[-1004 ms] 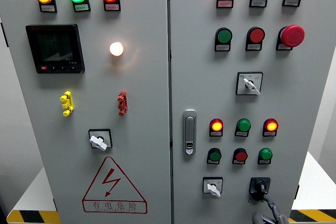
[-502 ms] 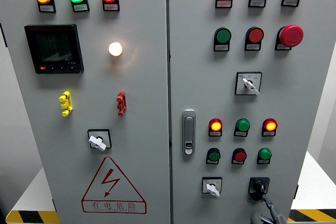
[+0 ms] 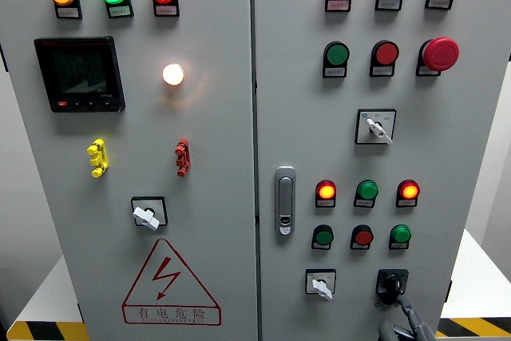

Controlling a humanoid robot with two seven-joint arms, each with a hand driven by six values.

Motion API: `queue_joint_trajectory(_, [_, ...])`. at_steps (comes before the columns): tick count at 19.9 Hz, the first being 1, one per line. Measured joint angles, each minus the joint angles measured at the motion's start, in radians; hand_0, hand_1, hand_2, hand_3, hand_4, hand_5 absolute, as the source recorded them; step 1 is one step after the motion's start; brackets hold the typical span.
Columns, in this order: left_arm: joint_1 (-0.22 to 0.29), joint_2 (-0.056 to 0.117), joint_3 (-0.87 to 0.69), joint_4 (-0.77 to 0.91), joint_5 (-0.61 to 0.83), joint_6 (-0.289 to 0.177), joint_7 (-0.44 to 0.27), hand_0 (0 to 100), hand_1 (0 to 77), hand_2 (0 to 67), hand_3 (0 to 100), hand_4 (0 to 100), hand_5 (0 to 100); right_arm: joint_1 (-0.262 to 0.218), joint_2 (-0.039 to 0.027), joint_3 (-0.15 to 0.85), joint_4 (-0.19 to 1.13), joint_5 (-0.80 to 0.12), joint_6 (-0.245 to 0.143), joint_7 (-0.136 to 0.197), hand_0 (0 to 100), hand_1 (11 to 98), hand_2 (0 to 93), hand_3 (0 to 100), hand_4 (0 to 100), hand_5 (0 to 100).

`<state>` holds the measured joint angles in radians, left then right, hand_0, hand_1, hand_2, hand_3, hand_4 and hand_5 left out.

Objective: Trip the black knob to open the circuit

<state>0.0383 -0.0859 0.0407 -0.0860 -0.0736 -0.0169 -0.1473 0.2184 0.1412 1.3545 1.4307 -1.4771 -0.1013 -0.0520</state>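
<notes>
The black knob (image 3: pixel 392 285) sits on its black plate at the lower right of the grey cabinet's right door (image 3: pixel 447 157). Its handle points down and to the left. My right hand (image 3: pixel 404 323) comes up from the bottom edge just below the knob. Only the grey upper part of the hand shows, and its tip reaches the knob's lower edge. The rest of the hand is cut off by the frame. The left arm is out of view.
A white selector switch (image 3: pixel 321 283) sits left of the black knob, under rows of red and green lamps (image 3: pixel 366 191). A door latch (image 3: pixel 286 201) is further left, and a red mushroom button (image 3: pixel 441 53) above. Yellow-black floor tape (image 3: pixel 471 327) runs beside the cabinet.
The whole panel has drifted a few pixels to the left in the picture. The right hand stays under the black knob, barely moved.
</notes>
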Motion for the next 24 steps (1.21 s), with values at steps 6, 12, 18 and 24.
queue_joint_trajectory(6, [0.0,0.0,0.0,0.0,0.0,0.0,0.0,0,3.8,12.7,21,7,2,0.001,0.0,-0.006,0.001,0.0,0.0,0.0,87,46.9,4.6,88,85,97])
queue_joint_trajectory(12, [0.0,0.0,0.0,0.0,0.0,0.0,0.0,0,3.7,12.7,21,7,2,0.0,0.0,-0.011,0.001,0.0,0.0,-0.006,87,46.7,4.6,88,86,98])
queue_joint_trajectory(18, [0.0,0.0,0.001,0.0,0.0,0.0,0.0,0,3.6,12.7,21,7,2,-0.001,0.0,-0.015,0.001,0.003,0.0,-0.009,86,46.7,4.6,88,87,98])
queue_joint_trajectory(24, [0.0,0.0,0.0,0.0,0.0,0.0,0.0,0,3.6,12.7,21,7,2,-0.001,0.0,-0.02,0.001,0.003,0.0,-0.011,86,46.5,4.6,89,87,99])
